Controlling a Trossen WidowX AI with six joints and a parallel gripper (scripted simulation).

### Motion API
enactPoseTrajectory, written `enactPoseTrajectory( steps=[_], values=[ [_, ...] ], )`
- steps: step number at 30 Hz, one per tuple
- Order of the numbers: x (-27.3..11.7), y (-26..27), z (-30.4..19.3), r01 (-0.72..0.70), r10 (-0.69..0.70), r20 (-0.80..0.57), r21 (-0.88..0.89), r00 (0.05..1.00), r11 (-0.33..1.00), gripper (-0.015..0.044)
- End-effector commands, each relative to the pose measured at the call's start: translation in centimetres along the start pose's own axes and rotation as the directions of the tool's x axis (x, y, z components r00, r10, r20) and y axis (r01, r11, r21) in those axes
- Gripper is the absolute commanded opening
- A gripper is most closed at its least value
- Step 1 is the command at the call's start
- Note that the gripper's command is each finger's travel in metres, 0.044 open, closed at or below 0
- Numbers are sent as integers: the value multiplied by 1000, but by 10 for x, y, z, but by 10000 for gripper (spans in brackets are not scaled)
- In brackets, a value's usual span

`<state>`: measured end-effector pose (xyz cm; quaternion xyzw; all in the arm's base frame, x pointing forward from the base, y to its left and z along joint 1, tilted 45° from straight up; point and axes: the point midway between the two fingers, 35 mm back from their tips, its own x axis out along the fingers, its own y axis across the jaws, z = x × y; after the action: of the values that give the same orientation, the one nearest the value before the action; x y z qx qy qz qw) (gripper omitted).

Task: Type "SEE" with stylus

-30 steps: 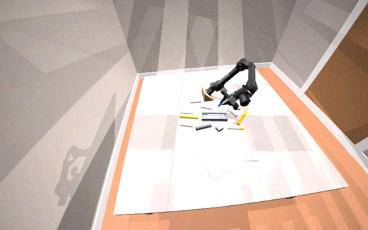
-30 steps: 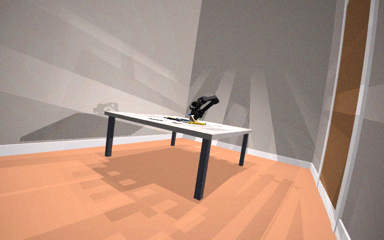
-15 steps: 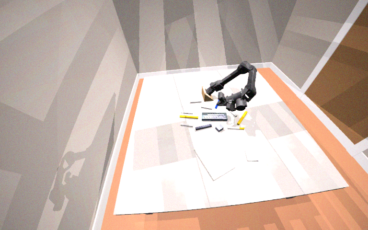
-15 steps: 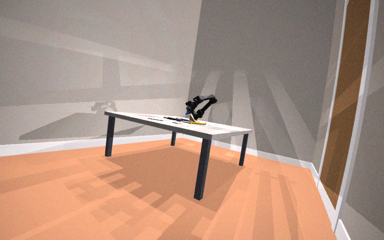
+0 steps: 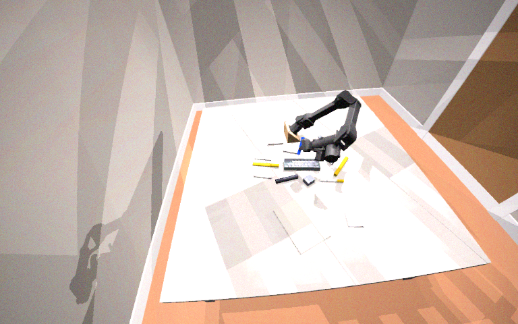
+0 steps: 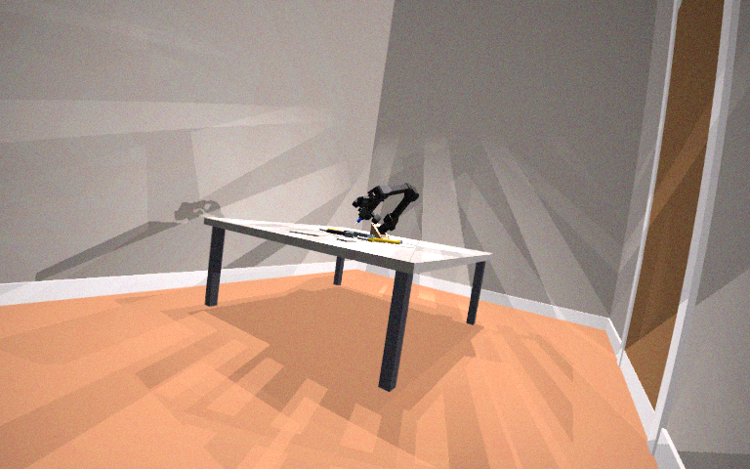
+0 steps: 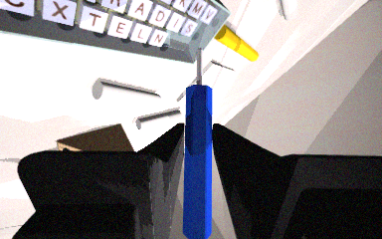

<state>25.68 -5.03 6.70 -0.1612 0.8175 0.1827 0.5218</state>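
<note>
My gripper [image 5: 302,144] [image 6: 360,217] [image 7: 198,129] is shut on the blue stylus [image 5: 299,149] [image 6: 358,220] [image 7: 198,174], whose thin grey tip points away from the fingers. The keyboard [image 5: 301,164] [image 7: 75,32] lies on the desk, its lettered keys partly in the wrist view. There the tip overlaps the keyboard's near corner, beside the N key [image 7: 158,38] and the S key [image 7: 188,27]. The E key [image 7: 119,29] lies further left. In the exterior view the tip hangs above the desk. Part of the keyboard is outside the wrist view.
Yellow sticks [image 5: 266,164] [image 5: 340,166] lie on both sides of the keyboard. A black stick [image 5: 286,178] and a small grey block [image 5: 308,179] lie in front of it. A wooden piece [image 5: 291,135] [image 7: 101,138] stands behind, near the arm's base. Several thin pins lie around.
</note>
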Motion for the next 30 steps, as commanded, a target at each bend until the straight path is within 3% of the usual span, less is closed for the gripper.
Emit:
enactPoseTrajectory(
  steps=[1,17,30],
  values=[
    [4,-10,1,-2,-2,-34,-120,999,993,0],
    [26,-49,6,-99,8,-156,-585,988,805,0],
    [47,-33,26,-106,10,-160,-602,987,791,0]
  ],
)
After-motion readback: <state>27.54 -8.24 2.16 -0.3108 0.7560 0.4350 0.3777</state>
